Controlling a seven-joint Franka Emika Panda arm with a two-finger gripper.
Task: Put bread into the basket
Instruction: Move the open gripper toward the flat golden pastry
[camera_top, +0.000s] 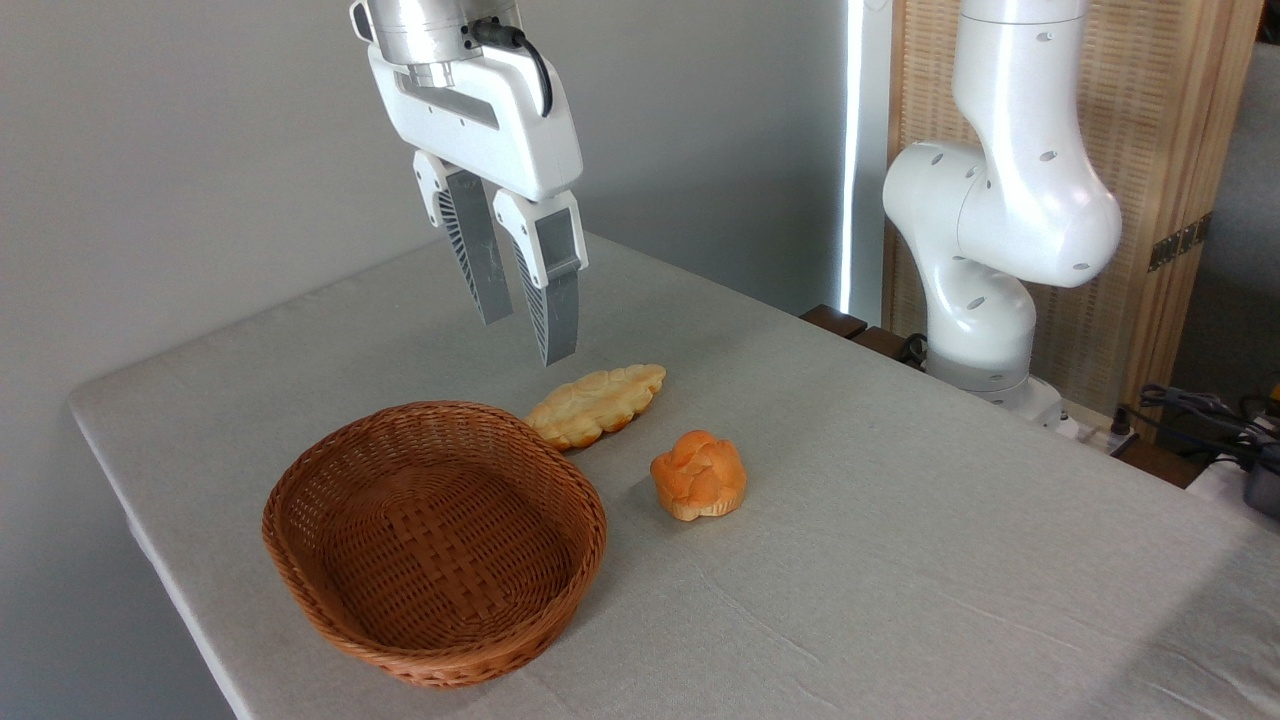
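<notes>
The bread (597, 403), a long flat braided loaf of pale golden-yellow, lies on the grey tablecloth just behind and to the right of the basket. One end of it sits close to the basket's rim. The basket (436, 540) is a shallow oval of reddish-brown wicker with nothing inside it. My gripper (528, 340) hangs in the air above the table, a little left of and above the loaf. Its two fingers stand wide apart with nothing between them.
A small round orange knotted bun (699, 474) sits right of the basket. The arm's white base (985, 250) rises at the table's far right edge. Cables (1200, 410) lie beyond that edge. The table's left edge runs close to the basket.
</notes>
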